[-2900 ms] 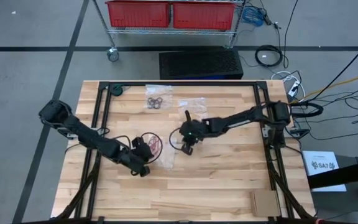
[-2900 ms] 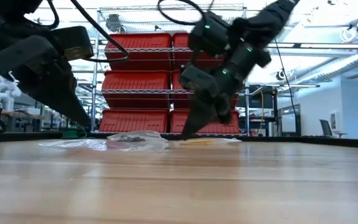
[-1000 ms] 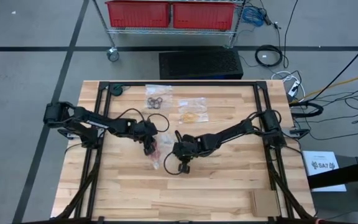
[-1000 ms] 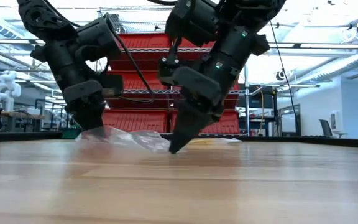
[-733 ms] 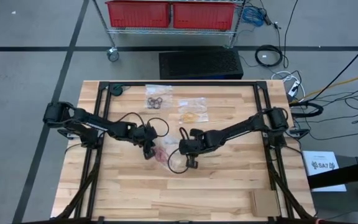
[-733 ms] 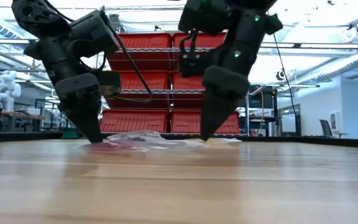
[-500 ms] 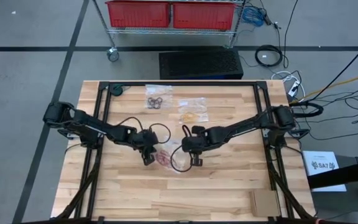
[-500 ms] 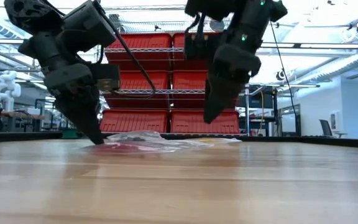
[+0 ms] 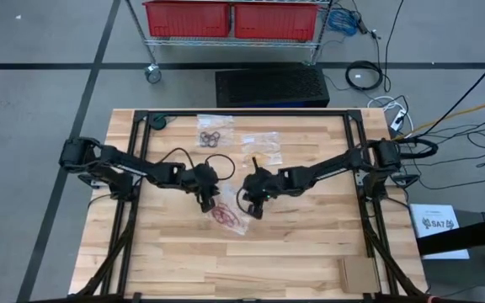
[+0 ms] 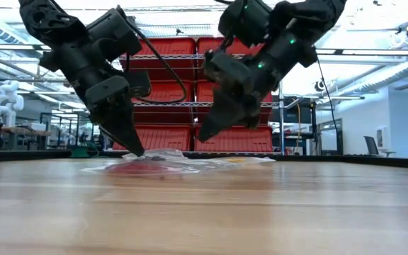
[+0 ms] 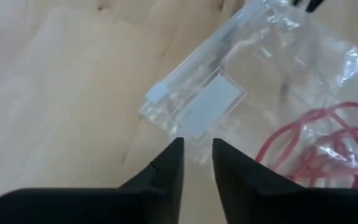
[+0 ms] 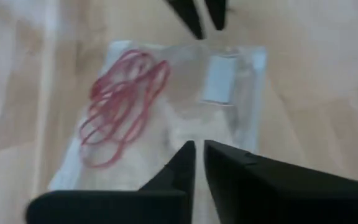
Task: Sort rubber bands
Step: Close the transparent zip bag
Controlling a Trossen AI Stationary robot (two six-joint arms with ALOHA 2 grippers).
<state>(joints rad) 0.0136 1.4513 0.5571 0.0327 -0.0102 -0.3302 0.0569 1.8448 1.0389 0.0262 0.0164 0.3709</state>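
A clear zip bag (image 9: 228, 215) with red rubber bands (image 12: 120, 102) inside lies flat on the table between my grippers. Its white label (image 11: 211, 102) and zip slider (image 11: 157, 94) show in the left wrist view. My left gripper (image 9: 210, 203) points down at the bag's zip edge, its fingers a narrow gap apart (image 11: 197, 149). My right gripper (image 9: 255, 207) is shut and empty. It hangs above the bag's other side, clear of the table (image 10: 204, 134). A bag of black bands (image 9: 213, 135) and a bag of tan bands (image 9: 262, 150) lie farther back. My left gripper has its fingertips (image 11: 178, 148) at the bag's zip edge (image 11: 191, 138), slanting down from the table's left. I cannot tell whether they touch the plastic.
A black frame (image 9: 242, 114) runs round the table top. Black cables loop beside both wrists (image 9: 175, 156). A brown card (image 9: 359, 271) lies at the near right corner. Red bins (image 10: 190, 92) stand on shelves beyond the far edge.
My right gripper has risen from the table top and gone a little toward the near edge. My left gripper has moved toward the far edge and is beside the bag. The bag, bunched up between the grippers before, now lies spread flat, slightly nearer and farther right.
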